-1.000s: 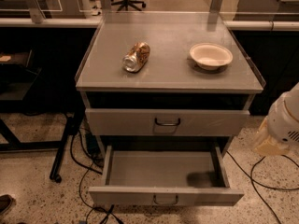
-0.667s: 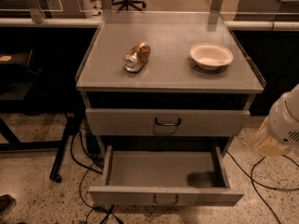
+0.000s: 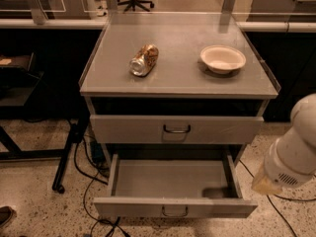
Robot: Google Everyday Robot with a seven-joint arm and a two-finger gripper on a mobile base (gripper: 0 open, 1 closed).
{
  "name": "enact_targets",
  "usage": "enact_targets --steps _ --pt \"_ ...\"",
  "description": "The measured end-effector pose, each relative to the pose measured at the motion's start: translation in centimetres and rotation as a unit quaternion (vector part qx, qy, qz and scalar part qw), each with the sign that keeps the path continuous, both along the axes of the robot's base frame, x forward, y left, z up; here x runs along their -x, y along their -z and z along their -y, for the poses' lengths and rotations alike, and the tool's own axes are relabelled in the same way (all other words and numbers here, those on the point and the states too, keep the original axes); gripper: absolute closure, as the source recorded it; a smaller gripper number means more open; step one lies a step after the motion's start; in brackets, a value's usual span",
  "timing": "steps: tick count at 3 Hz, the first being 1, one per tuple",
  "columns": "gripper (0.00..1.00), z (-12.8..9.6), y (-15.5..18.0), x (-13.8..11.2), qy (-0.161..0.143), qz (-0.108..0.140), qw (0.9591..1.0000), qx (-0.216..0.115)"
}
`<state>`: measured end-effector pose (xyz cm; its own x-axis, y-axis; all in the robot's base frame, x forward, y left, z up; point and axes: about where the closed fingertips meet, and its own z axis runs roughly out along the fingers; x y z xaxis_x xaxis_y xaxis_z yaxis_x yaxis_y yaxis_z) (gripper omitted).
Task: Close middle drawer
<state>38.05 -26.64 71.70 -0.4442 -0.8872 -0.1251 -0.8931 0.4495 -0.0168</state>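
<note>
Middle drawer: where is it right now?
Camera view, lower centre: the middle drawer stands pulled out below the top drawer; the gripper hangs beside its right front corner.

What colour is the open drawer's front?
Grey drawer front, camera view; hand unseen, arm at right.

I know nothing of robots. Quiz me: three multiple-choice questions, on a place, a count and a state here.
1. The can lies A) on the cabinet top B) in a drawer C) on the floor
2. Things on that top: A) one B) two C) four
3. The middle drawer is A) shut B) pulled out C) removed

1A: it lies left of the bowl. 2B: can and bowl only. 3B: its inside shows. The robot's arm is at the right; the gripper is out of view.
</note>
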Motion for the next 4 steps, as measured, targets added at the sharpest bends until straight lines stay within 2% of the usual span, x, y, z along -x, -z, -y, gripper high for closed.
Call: enact_targets --steps 1,3,4 --pt "1.0 -0.1 5.8 0.7 0.009 -0.037 0.9993 0.0" --pt "1.0 0.0 6.4 1.1 0.011 -0.046 0.9988 -0.007" --pt "1.0 -0.5 10.0 1.8 0.025 -0.061 0.9977 -0.016"
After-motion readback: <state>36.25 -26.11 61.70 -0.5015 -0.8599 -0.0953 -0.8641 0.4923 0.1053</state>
